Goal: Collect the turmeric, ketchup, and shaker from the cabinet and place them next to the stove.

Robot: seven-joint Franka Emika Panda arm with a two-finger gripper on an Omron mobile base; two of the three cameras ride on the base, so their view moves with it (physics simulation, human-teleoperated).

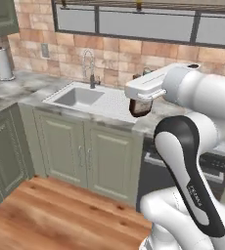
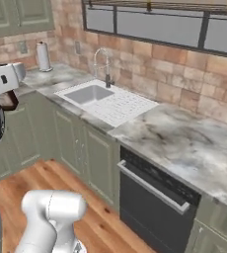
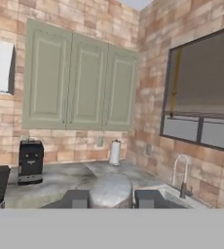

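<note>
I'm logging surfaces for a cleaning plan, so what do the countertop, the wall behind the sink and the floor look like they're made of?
The countertop looks like polished marble or similar stone: grey-white with darker veining. The wall behind the sink appears to be matte brick in mixed tan and reddish blocks with pale joints. The floor looks like warm orange-brown wood planks with a slight sheen.

Marble counter (image 2: 184,143) carries a paper towel roll (image 2: 43,56) and sink (image 2: 88,94)
</note>
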